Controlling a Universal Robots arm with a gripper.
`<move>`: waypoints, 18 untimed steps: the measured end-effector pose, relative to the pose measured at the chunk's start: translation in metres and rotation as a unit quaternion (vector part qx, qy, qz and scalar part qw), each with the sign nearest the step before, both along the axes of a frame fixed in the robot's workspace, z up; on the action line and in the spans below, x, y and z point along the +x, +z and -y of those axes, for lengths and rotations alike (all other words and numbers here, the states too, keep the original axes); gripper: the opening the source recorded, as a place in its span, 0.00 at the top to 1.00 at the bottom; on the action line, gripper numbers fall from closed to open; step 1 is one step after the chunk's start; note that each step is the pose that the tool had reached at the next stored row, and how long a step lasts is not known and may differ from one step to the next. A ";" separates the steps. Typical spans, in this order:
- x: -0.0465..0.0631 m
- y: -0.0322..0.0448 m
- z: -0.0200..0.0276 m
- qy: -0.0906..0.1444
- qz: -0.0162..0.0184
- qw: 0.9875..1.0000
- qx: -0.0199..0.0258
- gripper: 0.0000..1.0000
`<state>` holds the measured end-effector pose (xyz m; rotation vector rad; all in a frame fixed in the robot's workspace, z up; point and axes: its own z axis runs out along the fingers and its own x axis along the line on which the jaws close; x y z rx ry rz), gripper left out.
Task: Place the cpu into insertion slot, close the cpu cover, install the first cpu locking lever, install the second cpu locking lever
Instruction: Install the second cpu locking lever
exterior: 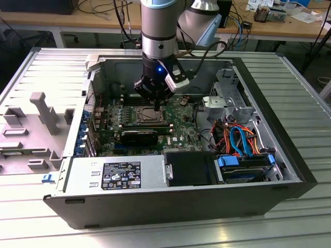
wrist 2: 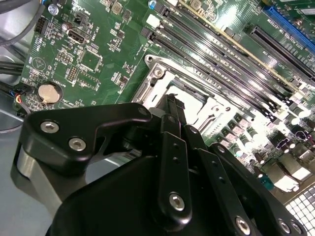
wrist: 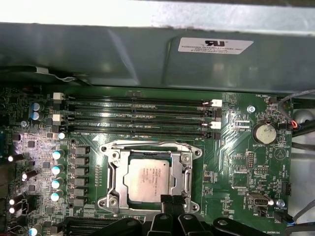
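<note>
A: Exterior view first. Where are you?

B: My claw (exterior: 156,99) hangs inside the open computer case (exterior: 269,129), just above the insertion slot (exterior: 145,115) on the green circuit board (exterior: 181,121). The slot sits near the middle of the board from left to right, with the bundle of orange and blue cables (exterior: 235,137) well apart on the exterior view's right.

A: Claw state?

B: In the second wrist view my fingers (wrist 2: 173,110) stand pressed together with no gap I can see, and nothing is held between them. The tips reach down at the edge of the socket frame.

A: And the cpu?

B: First wrist view: the cpu (wrist: 147,179) lies flat in the insertion slot (wrist: 150,178), silver-grey top up. The cpu cover (wrist: 185,167) is down around it, the chip showing through its square window. A thin wire lever (wrist: 147,145) runs along the side of the frame nearest the memory slots (wrist: 138,118). My fingertips (wrist: 167,200) meet at the opposite side of the frame, touching or very nearly so; I cannot tell which.

A: Anything else noted?

B: A round coin battery (wrist: 264,132) sits on the board, apart from the socket.
</note>
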<state>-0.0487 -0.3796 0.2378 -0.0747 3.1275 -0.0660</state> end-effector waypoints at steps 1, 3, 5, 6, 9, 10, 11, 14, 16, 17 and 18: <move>0.001 -0.0004 0.0002 0.000 0.000 1.000 0.000 0.89; 0.002 -0.0015 0.0011 0.000 0.000 1.000 0.000 0.89; 0.003 -0.0024 0.0032 0.000 0.000 1.000 0.000 0.89; 0.003 -0.0031 0.0058 0.000 0.000 1.000 0.000 0.89; 0.004 -0.0049 0.0141 0.000 0.000 1.000 0.000 0.89; 0.004 -0.0055 0.0161 0.000 0.000 1.000 0.000 0.89; 0.004 -0.0060 0.0183 0.000 0.000 1.000 0.000 0.89; 0.005 -0.0081 0.0286 0.000 0.000 1.000 0.000 0.89; 0.005 -0.0092 0.0344 0.000 0.000 1.000 0.000 0.89; 0.005 -0.0101 0.0366 0.000 0.000 1.000 0.000 0.89; 0.005 -0.0108 0.0366 0.000 0.000 1.000 0.000 0.89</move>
